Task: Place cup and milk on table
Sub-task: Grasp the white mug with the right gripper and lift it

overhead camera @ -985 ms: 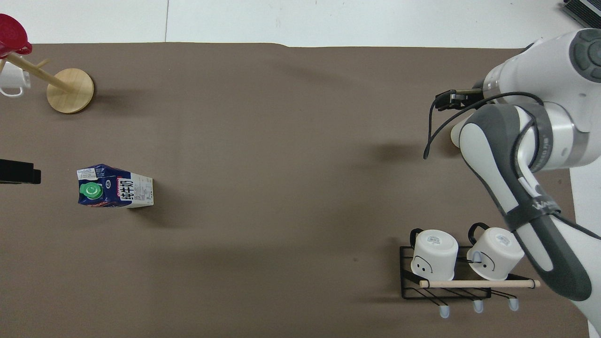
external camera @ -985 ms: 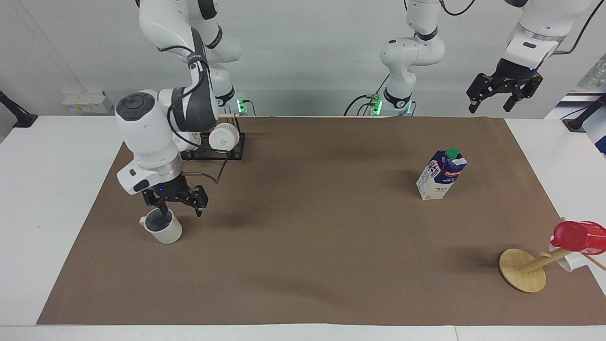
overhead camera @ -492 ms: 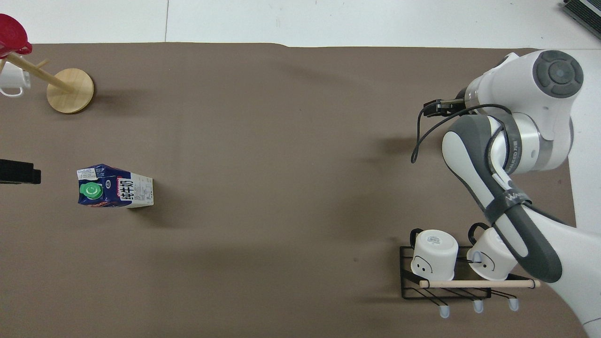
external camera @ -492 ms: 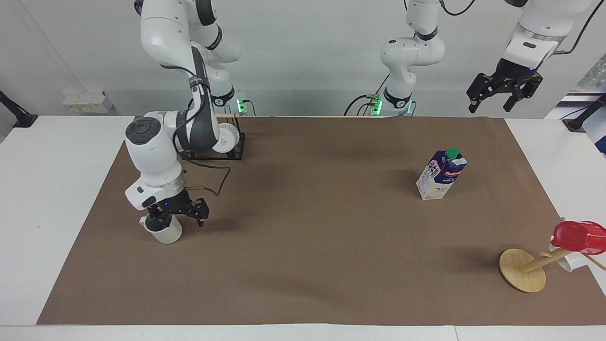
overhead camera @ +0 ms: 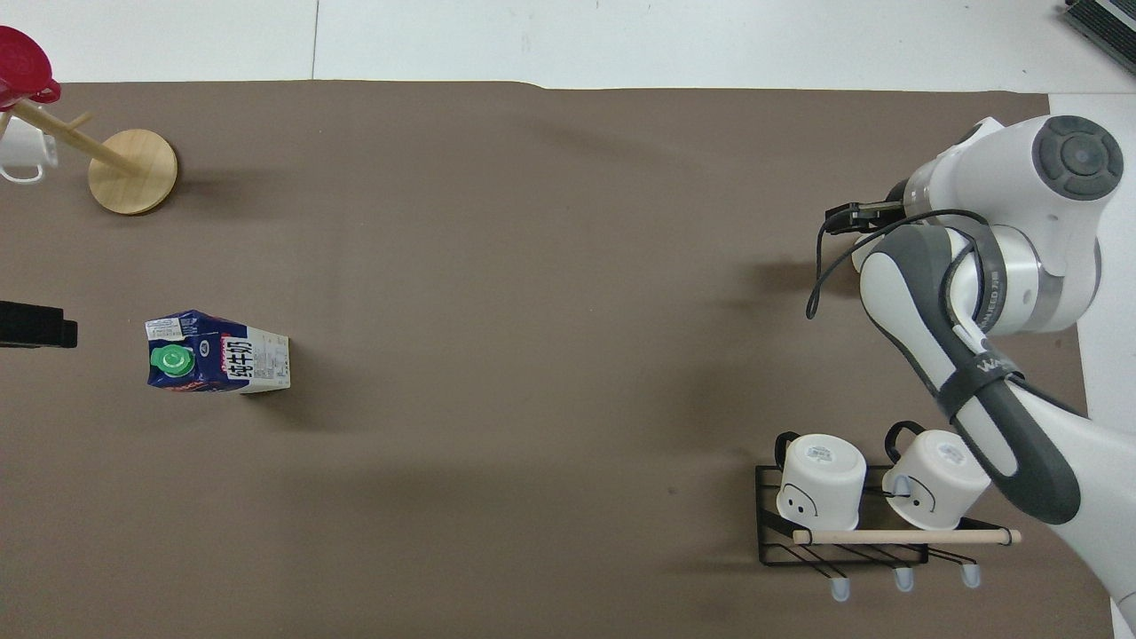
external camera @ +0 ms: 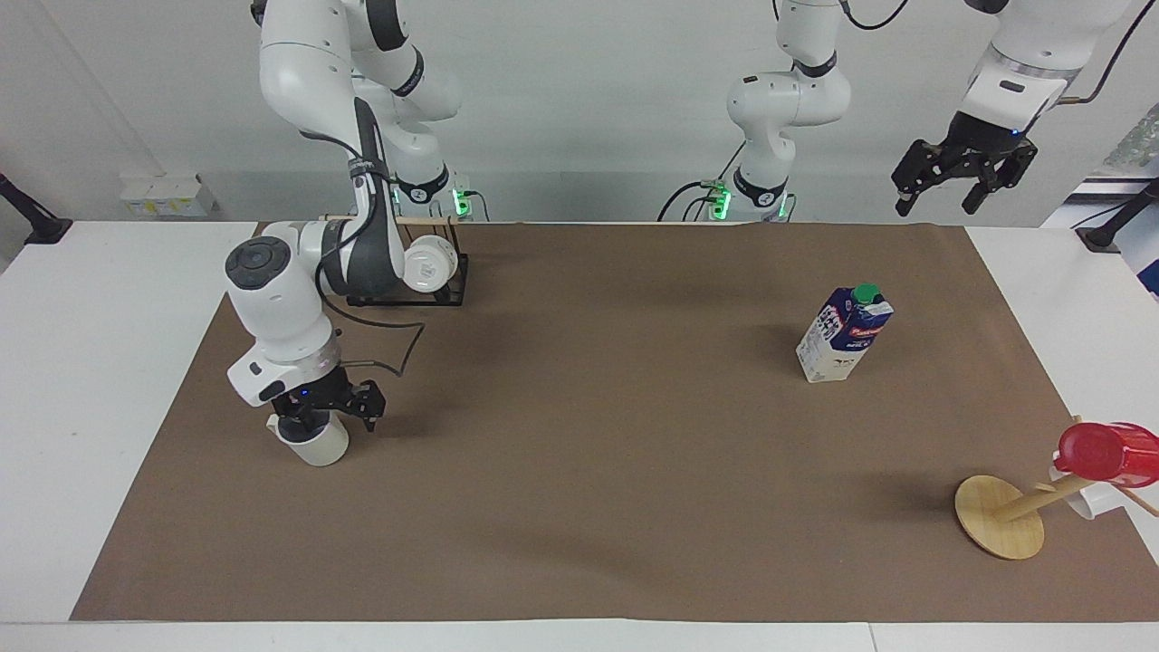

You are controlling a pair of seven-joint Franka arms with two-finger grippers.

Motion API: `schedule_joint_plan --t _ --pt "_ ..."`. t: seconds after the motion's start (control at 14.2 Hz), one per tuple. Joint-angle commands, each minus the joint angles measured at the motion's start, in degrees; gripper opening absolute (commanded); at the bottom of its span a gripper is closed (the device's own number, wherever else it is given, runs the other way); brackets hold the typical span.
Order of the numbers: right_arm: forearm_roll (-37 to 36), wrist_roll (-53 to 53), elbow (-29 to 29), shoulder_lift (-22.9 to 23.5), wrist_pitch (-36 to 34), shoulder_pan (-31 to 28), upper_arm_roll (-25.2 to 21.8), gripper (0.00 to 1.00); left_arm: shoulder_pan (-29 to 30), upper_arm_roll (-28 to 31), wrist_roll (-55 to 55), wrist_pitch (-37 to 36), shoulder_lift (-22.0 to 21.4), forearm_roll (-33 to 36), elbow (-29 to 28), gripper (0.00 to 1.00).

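Cup (external camera: 312, 442) stands upright on the brown sheet of the table (external camera: 579, 561) toward the right arm's end, with the right gripper (external camera: 328, 409) low down directly on top of it; from overhead the arm's own bulk covers it almost wholly. The jaws stand at their widest, one finger seemingly inside the rim and the other outside the wall, so the gripper straddles the cup's wall but, by my reading, has not closed on it. The small handle points out toward the table's edge, away from the fingers. That rim-over-wall line-up is what the next move turns on: either a squeeze to take the cup, or a straight lift clear if it counts as set down.

Nearer to the robots at the same end, a black wire rack (overhead camera: 843, 532) holds two white mugs (overhead camera: 821, 479) tipped on their sides.

Milk (external camera: 844, 333) stands upright on the sheet toward the left arm's end, its long axis vertical and green cap up. The left gripper (external camera: 962, 181) hangs with its jaws spread and holding nothing, high over the table's edge at its own end; that arm waits. It is plainly the nearer arm to the milk.

Farther from the robots than the milk, a wooden stand (external camera: 1000, 516) carries a red cup (external camera: 1106, 451).
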Motion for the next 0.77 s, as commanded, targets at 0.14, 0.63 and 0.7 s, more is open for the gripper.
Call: schedule_joint_plan --t 0.14,0.63,0.7 --pt "0.02 -1.03 -2.99 -0.88 1.82 -0.90 0.07 0.94 -1.20 0.40 0.61 -1.17 -0.34 0.39 0.16 1.00" --pt "0.02 -1.04 -2.81 -0.88 1.74 -0.90 0.16 0.00 -1.20 0.40 0.52 -1.17 -0.43 0.39 -0.01 1.00" --pt "0.02 -0.60 -2.73 -0.88 1.65 -0.81 0.07 0.00 -1.11 0.40 0.52 -1.08 -0.43 0.39 -0.01 1.00"
